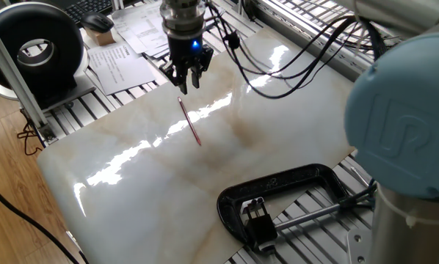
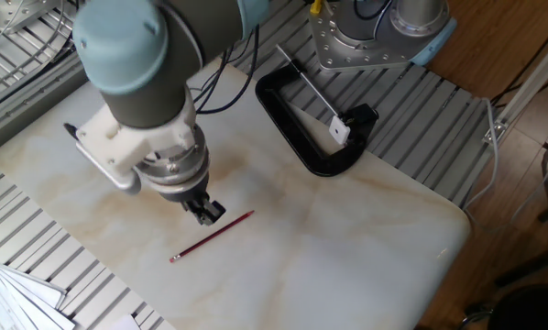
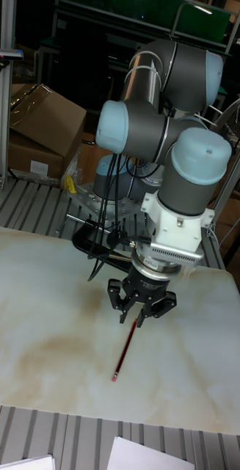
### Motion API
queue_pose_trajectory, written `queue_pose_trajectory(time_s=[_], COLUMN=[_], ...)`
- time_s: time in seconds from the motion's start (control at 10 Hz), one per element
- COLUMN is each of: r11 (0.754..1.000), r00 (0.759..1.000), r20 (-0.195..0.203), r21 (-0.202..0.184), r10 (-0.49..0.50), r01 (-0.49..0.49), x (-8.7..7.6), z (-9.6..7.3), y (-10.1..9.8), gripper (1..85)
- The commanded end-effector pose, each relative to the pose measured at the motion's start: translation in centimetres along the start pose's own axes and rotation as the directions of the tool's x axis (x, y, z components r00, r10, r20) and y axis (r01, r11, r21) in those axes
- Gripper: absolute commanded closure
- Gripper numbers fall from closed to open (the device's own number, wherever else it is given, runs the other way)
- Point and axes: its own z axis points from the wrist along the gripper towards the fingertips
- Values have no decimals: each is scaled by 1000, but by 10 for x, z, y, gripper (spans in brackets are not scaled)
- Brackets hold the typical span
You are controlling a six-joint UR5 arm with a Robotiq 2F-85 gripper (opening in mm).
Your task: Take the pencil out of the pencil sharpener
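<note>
One red pencil lies flat on the desk, one end just beneath the gripper, whose jaws stand apart, empty.

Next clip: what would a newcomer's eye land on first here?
Probably the thin red pencil lying loose on the pale marble-look table, with the tool hanging just above one end, fingers spread. Next, the big black C-clamp at the table's edge nearest the robot base.
</note>
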Motion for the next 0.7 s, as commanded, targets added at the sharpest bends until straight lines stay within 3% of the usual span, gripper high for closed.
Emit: queue_pose_trajectory(time_s=[0.0, 0.2, 0.4, 0.5, 0.6], r11=[1000, 994, 979, 980, 987], r00=[1000, 999, 999, 998, 998], r20=[-20, -1, 19, 41, 58], r21=[-30, -100, -199, -194, -159], r10=[3, -35, 43, 45, 24], r01=[-4, 34, -38, -36, -14], x=[4, -1, -9, -14, -18], z=[-4, -5, -9, -9, -7], y=[9, 27, 52, 51, 42], gripper=[493, 493, 493, 483, 477])
